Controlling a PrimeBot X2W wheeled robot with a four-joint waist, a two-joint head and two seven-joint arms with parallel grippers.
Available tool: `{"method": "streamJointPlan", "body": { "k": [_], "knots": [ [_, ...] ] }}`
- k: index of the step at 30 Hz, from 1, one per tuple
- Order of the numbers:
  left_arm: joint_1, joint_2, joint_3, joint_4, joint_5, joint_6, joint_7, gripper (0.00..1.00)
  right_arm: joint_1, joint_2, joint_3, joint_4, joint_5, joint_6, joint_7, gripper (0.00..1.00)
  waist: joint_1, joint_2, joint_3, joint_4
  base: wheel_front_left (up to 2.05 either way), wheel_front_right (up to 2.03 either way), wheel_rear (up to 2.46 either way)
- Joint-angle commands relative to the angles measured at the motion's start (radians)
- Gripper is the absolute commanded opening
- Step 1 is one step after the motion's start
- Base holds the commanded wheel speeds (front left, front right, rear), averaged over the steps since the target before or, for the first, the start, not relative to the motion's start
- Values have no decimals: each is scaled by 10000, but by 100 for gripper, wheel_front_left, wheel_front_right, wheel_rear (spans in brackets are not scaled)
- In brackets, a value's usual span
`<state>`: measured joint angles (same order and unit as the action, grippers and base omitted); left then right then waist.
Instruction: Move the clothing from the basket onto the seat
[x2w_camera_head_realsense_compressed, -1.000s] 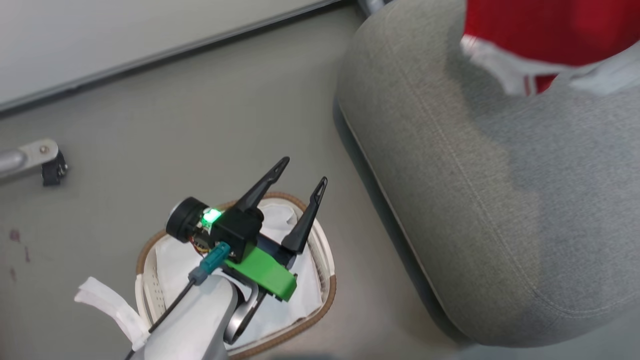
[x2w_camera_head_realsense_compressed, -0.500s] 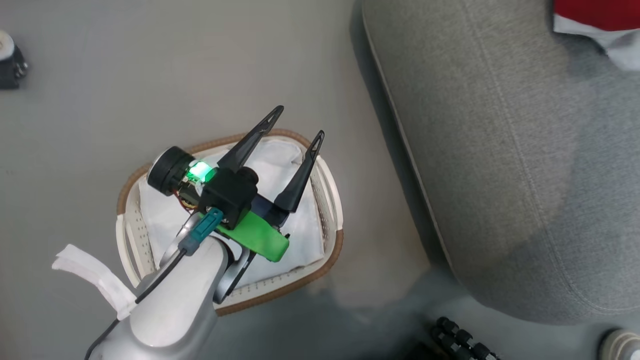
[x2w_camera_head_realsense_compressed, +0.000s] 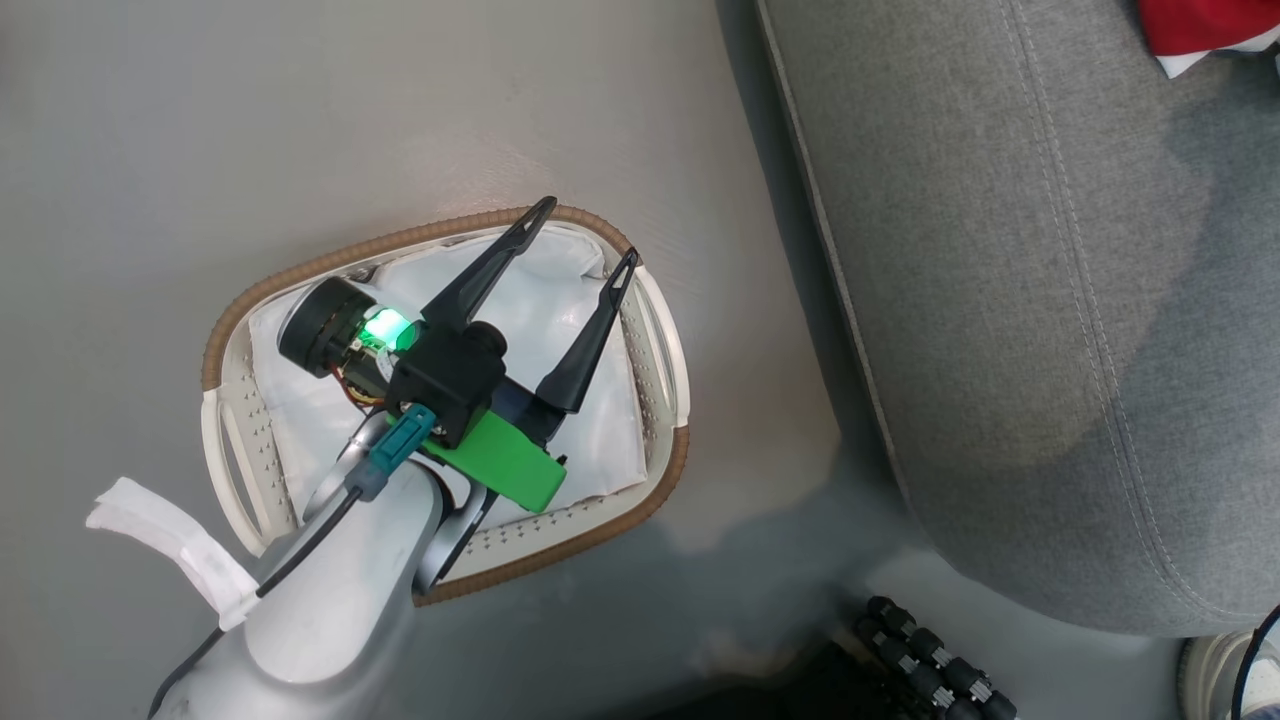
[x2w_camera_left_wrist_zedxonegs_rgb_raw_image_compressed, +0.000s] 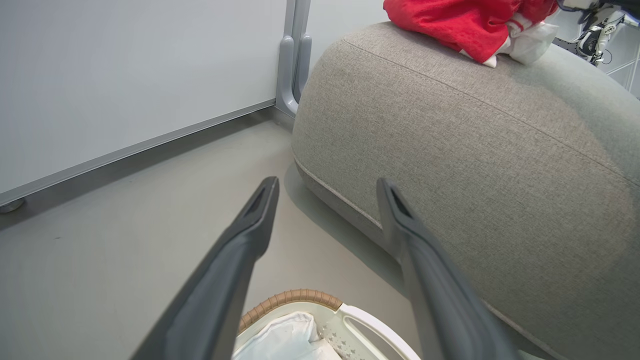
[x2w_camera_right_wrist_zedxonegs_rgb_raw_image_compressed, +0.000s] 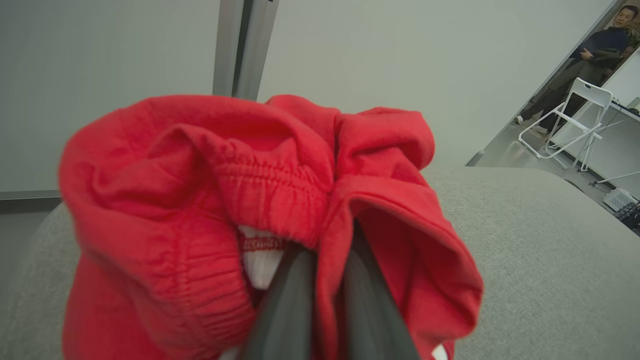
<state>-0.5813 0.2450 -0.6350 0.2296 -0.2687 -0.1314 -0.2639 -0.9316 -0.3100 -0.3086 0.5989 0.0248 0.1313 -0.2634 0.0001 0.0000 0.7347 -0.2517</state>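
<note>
The red garment (x2w_camera_right_wrist_zedxonegs_rgb_raw_image_compressed: 200, 190) lies bunched on top of the grey sofa (x2w_camera_right_wrist_zedxonegs_rgb_raw_image_compressed: 540, 250), right at the fingers of the right gripper (x2w_camera_right_wrist_zedxonegs_rgb_raw_image_compressed: 327, 260). In the right wrist view those two dark fingers are pressed close together with a fold of red fabric pinched between them. The elastic waistband and a patch of white trim sit just to the left of the fingers. The rest of the cloth is piled up in front of them and hides the fingertips. In the head view a corner of the same garment, red with a white edge, shows at the upper right on the sofa, well apart from the basket (x2w_camera_head_realsense_compressed: 640, 500).

The left gripper (x2w_camera_head_realsense_compressed: 588, 232) hangs over the basket with its fingers spread wide and nothing between them. Its fingertips point toward the brown woven rim on the side away from the robot. In the left wrist view they stand clear of the rim, with bare floor (x2w_camera_left_wrist_zedxonegs_rgb_raw_image_compressed: 125, 240) and the sofa's rounded side beyond them. The basket sits on the floor just beside the sofa, and inside it the crumpled white liner (x2w_camera_head_realsense_compressed: 540, 300) is all that can be seen.

In the right wrist view, far back, a person (x2w_camera_right_wrist_zedxonegs_rgb_raw_image_compressed: 595, 45) stands near a white folding chair (x2w_camera_right_wrist_zedxonegs_rgb_raw_image_compressed: 575, 115).
</note>
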Motion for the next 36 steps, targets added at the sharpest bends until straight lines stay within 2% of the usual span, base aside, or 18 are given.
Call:
{"method": "streamJointPlan", "body": {
  "k": [1, 5, 6, 7, 8, 17, 21, 33, 36],
  "knots": [
    [-17, 86, 45, 16, 27, 19, -9, 100, 229, 49, -58, 164, -88, -10, -19, 0, -1, 0, -31, -21, 0, 0, 0],
    [-13, 41, 37, 13, 19, 19, -9, 100, 490, 301, -228, 164, -164, -10, -19, 0, -1, 0, -158, -49, 0, 0, 0],
    [9, 26, 52, 13, -5, 19, -9, 100, 593, 368, -248, 140, -194, -10, -19, 29, -1, 0, -218, -64, 0, 0, 0],
    [30, 16, 54, 15, -14, 19, -9, 100, 665, 404, -232, 98, -218, -10, -19, 74, -1, 0, -276, -74, 0, 0, 0],
    [54, 9, 56, 20, -29, 19, -9, 100, 742, 445, -210, 37, -253, -10, -19, 100, -1, 0, -348, -86, 0, 0, 0],
    [358, -218, 182, 226, -194, 19, -9, 100, 1752, 712, -40, -402, -419, -10, -20, 100, -1, 0, -1398, -137, 0, 0, 0],
    [541, -398, 438, 364, -295, 19, -9, 100, 2182, 630, -97, -564, -411, -10, -20, 100, -1, 0, -2012, -7, 0, 0, 0],
    [1395, -950, 1565, 587, -463, 19, -9, 100, 2671, 104, 323, -843, -459, -10, -20, 100, -1, 0, -3824, 855, 0, 0, 0],
    [1684, -987, 1828, 606, -505, 19, -9, 100, 2722, 170, 441, -957, -343, -10, -20, 100, -1, 0, -4209, 1101, 0, 0, 0]
  ]
}}
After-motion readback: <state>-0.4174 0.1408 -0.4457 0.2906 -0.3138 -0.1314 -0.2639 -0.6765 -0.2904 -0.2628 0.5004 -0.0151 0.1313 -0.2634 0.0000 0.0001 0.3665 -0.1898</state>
